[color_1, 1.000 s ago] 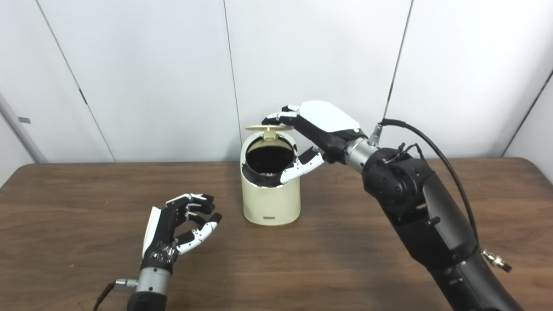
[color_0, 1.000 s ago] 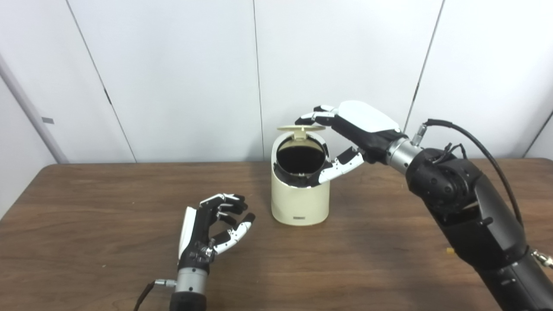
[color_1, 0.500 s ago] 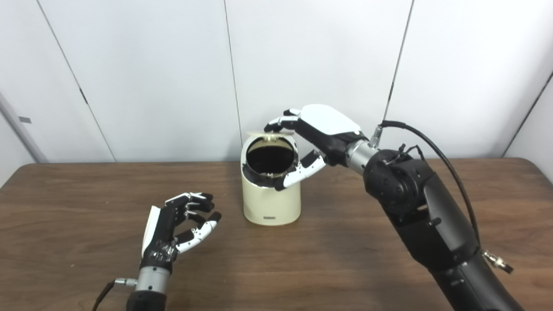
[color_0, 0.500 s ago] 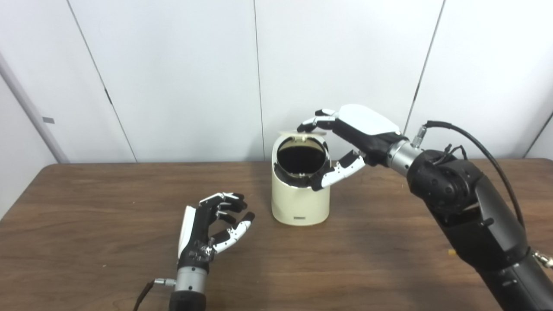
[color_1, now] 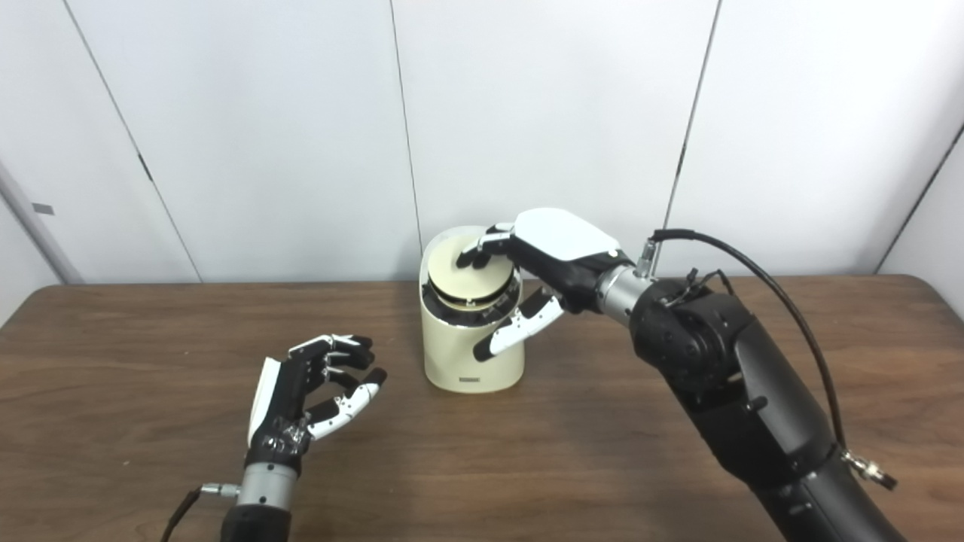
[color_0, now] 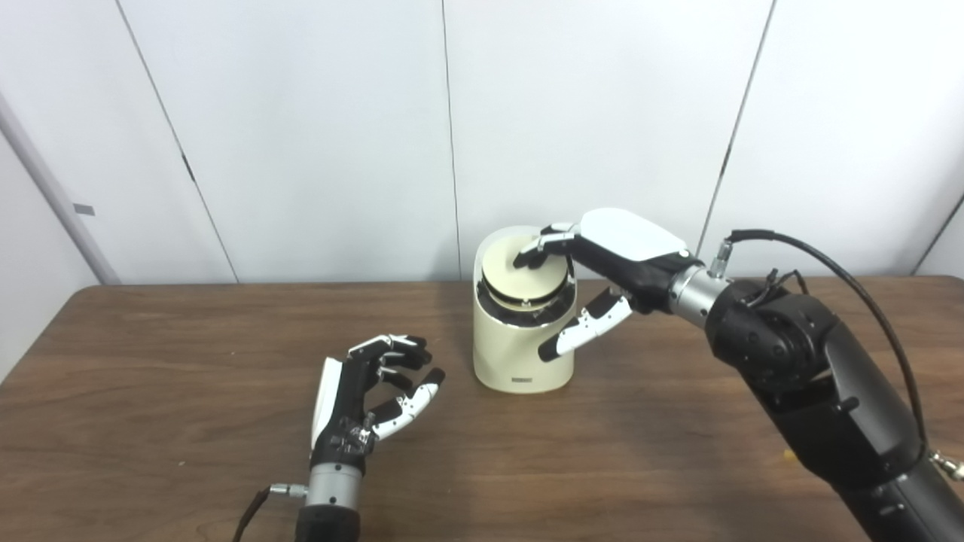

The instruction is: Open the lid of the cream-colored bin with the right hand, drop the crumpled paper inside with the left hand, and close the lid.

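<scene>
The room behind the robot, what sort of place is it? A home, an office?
Probably a lab or test room, not a home: plain white wall panels, a bare wooden table, and only a small cream bin set out for the robot's hands.

Lid [color_0: 521, 272] now down under right hand [color_0: 602, 245]

The bin [color_0: 521, 331] stands mid-table [color_0: 151, 391]; the right robot hand [color_0: 602, 260] apparently rests on its lid [color_0: 520, 277], the left robot hand [color_0: 369, 395] before it, leftward.

bin [color_0: 520, 346] interior hidden under lid [color_0: 520, 272]; right arm [color_0: 843, 406] cut off
</scene>
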`<state>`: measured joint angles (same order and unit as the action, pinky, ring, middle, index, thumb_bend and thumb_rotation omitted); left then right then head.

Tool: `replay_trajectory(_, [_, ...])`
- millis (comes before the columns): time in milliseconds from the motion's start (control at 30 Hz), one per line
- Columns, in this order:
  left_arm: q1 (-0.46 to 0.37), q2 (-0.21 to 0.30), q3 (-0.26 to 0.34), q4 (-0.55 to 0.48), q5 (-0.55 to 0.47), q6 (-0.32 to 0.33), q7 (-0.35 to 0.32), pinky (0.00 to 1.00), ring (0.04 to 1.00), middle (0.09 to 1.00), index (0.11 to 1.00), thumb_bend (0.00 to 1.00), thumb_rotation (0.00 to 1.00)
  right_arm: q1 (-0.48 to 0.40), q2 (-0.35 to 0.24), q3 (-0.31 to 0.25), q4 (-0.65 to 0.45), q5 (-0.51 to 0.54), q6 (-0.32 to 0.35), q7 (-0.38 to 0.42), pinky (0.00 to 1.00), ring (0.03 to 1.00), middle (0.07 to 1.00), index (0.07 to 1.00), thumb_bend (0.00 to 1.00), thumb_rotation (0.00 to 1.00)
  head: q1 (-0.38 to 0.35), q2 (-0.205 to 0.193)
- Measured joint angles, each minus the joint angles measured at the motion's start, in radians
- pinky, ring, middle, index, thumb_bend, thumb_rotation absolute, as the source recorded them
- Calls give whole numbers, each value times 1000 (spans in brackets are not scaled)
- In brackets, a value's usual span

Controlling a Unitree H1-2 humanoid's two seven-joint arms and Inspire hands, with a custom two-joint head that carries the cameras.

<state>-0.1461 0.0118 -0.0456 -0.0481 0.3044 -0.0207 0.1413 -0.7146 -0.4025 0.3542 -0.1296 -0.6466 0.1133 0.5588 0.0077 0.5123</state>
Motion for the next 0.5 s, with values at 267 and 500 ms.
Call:
replay_trajectory(267, [0, -2, -2, -8, 0, 9, 0, 499, 615, 691, 498, 499, 54, 13, 0, 5, 0, -1, -5, -1, 909, 916, 758, 775, 764, 466, 3, 8])
replay_trajectory(500, [0, -2, -3, -31, 1, 21, -1, 501, 615, 691, 498, 500, 55, 17, 0, 9, -3, -5, -4, 1, 918, 918, 756, 768, 768, 432, 6, 23])
